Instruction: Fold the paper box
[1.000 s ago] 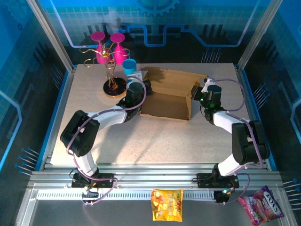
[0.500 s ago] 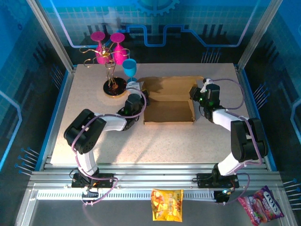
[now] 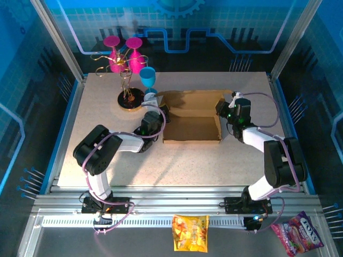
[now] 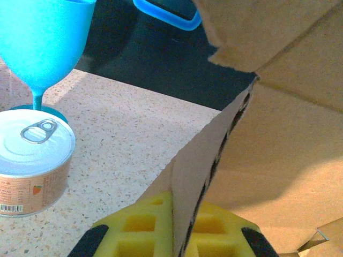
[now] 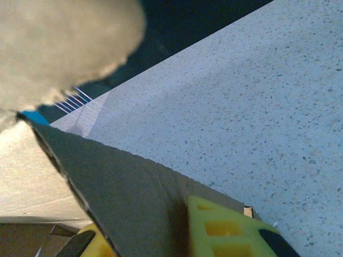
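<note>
In the left wrist view the top edge cuts off the glass [image 4: 43, 43] bowl, the left edge clips the can [image 4: 32, 160], and the bottom edge crops the left gripper's [image 4: 179, 233] pads [image 4: 142, 225], whose inner faces the box [image 4: 278, 134] wall covers. In the right wrist view a box flap [image 5: 59, 48] is a pale blur at top left, and the right gripper's [image 5: 161, 235] pads [image 5: 225, 230] are cropped below. From above, both grippers' fingertips are too small to make out.

your top view looks down from high behind the near edge over the whole table [image 3: 177, 160]. your wrist views sit tight against the left and right walls of the paper box [image 3: 192, 128], which the top view shares.
</note>
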Tool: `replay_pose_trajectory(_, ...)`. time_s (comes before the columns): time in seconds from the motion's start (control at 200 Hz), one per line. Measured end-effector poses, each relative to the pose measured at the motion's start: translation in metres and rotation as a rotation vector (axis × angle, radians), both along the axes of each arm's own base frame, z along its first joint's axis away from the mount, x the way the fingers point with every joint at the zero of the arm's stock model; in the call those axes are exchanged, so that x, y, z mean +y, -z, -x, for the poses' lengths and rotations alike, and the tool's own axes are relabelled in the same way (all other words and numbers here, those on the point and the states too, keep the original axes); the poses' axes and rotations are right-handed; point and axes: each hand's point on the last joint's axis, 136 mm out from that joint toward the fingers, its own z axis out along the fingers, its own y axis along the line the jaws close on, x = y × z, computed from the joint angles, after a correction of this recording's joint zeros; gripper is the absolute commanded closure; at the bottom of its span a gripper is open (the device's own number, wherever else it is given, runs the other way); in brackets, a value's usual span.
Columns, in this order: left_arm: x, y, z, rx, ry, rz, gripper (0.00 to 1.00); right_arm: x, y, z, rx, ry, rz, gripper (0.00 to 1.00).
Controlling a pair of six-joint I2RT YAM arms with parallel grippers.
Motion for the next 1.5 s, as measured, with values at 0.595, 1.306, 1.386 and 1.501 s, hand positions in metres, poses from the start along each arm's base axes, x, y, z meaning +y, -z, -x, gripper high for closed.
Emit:
replay_pose_trajectory(0.595,0.002,0.011,0.034,-0.053,0.025,0.020,1.00,0.008,0.010,0.047,-0.037,-0.039,0.004,0.64)
replay_pose_trajectory(1.306,-0.011,0.016,0.051,-0.132,0.028,0.013,1.00,0.001,-0.075,0.125,0.014,-0.009,-0.110,0.40)
replay_pose_trajectory(1.386,-0.011,0.016,0.051,-0.132,0.030,0.011,1.00,-0.004,-0.104,0.131,-0.016,0.017,-0.115,0.39)
replay_pose_trajectory(1.501,-0.014,0.015,0.052,-0.132,0.036,0.011,1.00,-0.008,-0.145,0.129,-0.047,0.039,-0.125,0.38)
